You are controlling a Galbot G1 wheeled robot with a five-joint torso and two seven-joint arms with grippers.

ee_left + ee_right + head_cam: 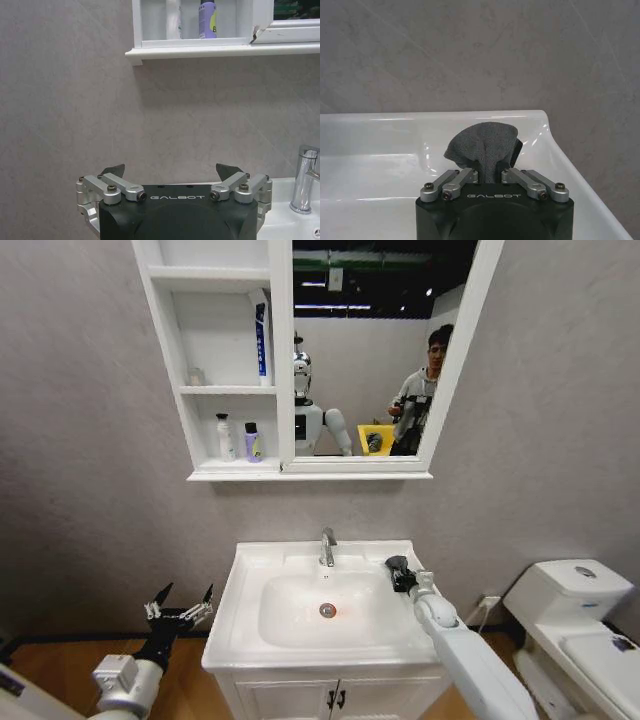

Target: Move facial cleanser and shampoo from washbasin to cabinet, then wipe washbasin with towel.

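Head view: the right hand [399, 571] grips the dark towel [396, 564] at the washbasin's [250, 640] back right corner. The left hand [180, 608], spread wide, hangs off its left edge. Two bottles [227, 437] stand on the cabinet's [215, 390] lowest shelf.

Left wrist view: fingers [112, 171] wide, holding nothing.

Right wrist view: towel [482, 146] pinched.
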